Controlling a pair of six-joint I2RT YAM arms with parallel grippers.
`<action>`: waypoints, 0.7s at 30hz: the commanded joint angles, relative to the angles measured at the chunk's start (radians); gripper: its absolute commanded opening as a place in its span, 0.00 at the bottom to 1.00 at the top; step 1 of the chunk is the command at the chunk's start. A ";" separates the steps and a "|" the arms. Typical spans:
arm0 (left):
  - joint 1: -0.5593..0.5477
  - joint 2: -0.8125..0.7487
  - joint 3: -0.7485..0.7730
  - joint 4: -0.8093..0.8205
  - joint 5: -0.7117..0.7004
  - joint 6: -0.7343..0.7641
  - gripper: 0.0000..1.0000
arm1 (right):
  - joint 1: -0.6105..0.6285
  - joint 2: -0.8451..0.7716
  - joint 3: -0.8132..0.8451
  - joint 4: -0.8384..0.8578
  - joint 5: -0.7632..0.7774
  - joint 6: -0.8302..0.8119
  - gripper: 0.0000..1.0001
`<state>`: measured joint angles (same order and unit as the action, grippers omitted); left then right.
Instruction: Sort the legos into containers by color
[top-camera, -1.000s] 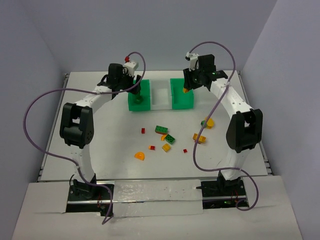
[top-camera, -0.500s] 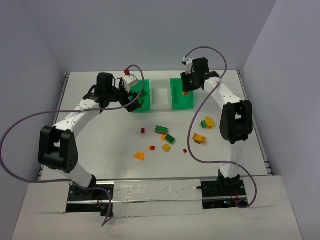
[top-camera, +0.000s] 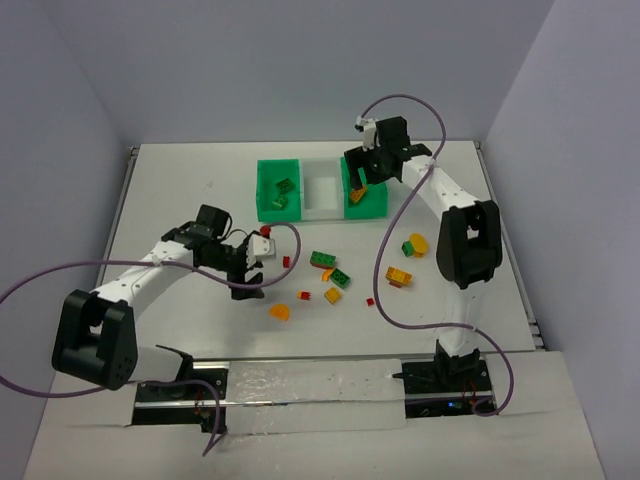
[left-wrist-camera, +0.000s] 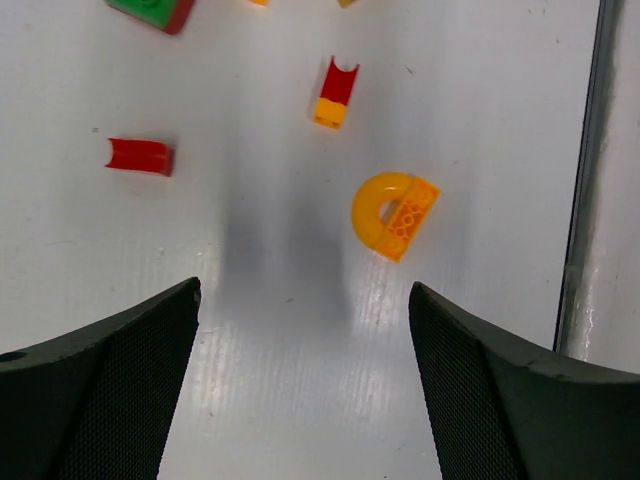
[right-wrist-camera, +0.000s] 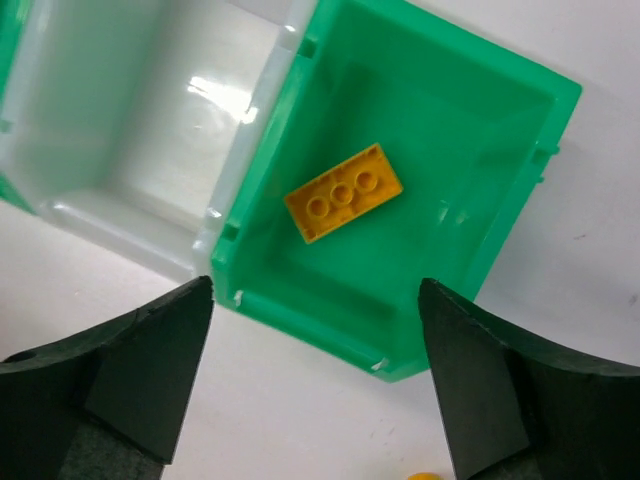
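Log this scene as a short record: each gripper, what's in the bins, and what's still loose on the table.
left gripper: open, over the table, orange half-disc just ahead
right gripper: open, above the right green bin
right green bin: one orange brick
left green bin: green pieces
loose on table: green bricks, orange bricks, red bits
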<state>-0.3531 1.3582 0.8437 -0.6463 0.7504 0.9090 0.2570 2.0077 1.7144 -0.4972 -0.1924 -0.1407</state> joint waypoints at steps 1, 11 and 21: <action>-0.056 -0.052 -0.053 0.028 -0.013 0.072 0.90 | 0.001 -0.184 0.004 -0.005 -0.063 0.039 0.96; -0.181 -0.029 -0.134 0.137 -0.075 0.097 0.80 | -0.034 -0.417 -0.143 -0.071 -0.162 0.051 1.00; -0.237 -0.022 -0.216 0.221 -0.148 0.077 0.74 | -0.078 -0.462 -0.208 -0.084 -0.185 0.056 1.00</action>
<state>-0.5639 1.3293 0.6538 -0.5048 0.6332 0.9916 0.1973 1.5506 1.5110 -0.5728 -0.3497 -0.0945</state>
